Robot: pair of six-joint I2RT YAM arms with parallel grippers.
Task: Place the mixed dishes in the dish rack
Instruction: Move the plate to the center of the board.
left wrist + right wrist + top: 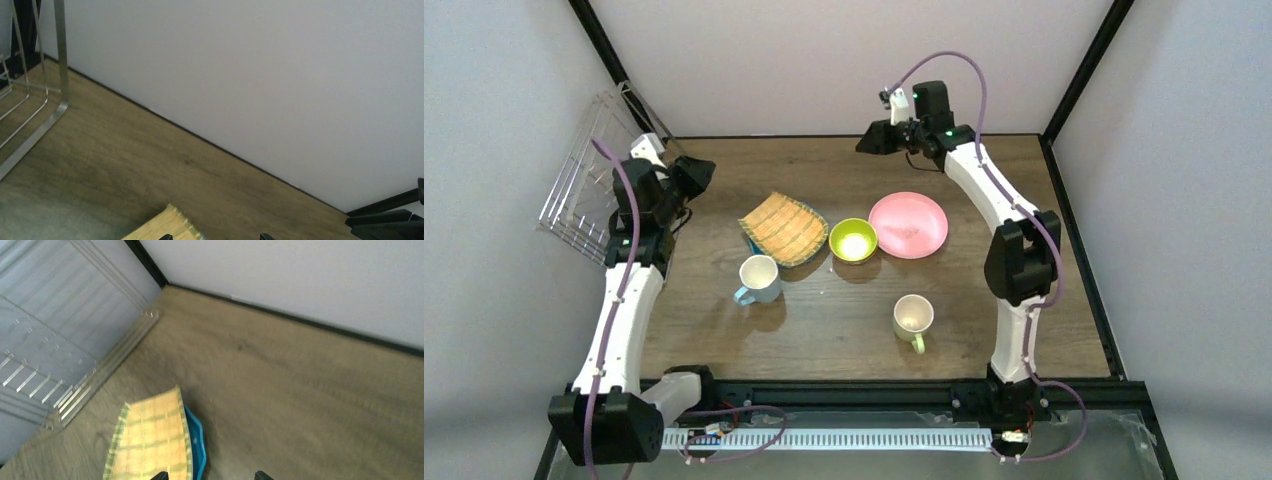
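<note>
The wood-grain table (844,335) is bounded by white walls at the back and sides and a black rail on the right; its near edge and far right strip lie bare. The dish rack (589,170) is tipped up on edge in the far left corner, leaning against the left wall, and holds nothing.

The left arm reaches up along the left edge, its gripper (694,178) raised just beside the rack and pointing right. In its wrist view only the fingertips (166,237) show, set apart and gripping nothing. The right arm stretches to the back wall with its elbow over the right side, and its gripper (872,140) is high, aimed left. Its fingertips (161,475) also stand apart and are bare.

The dishes sit mid-table. The tan checked cloth (782,228) lies draped over the teal dotted plate (197,445), of which only a rim shows. The pink round plate (908,224) is right of centre, with the bowl (853,240) touching its left edge. The light-blue mug (758,279) stands just in front of the tan cloth, and the pale yellow-green mug (913,318) is nearest, apart from the rest
</note>
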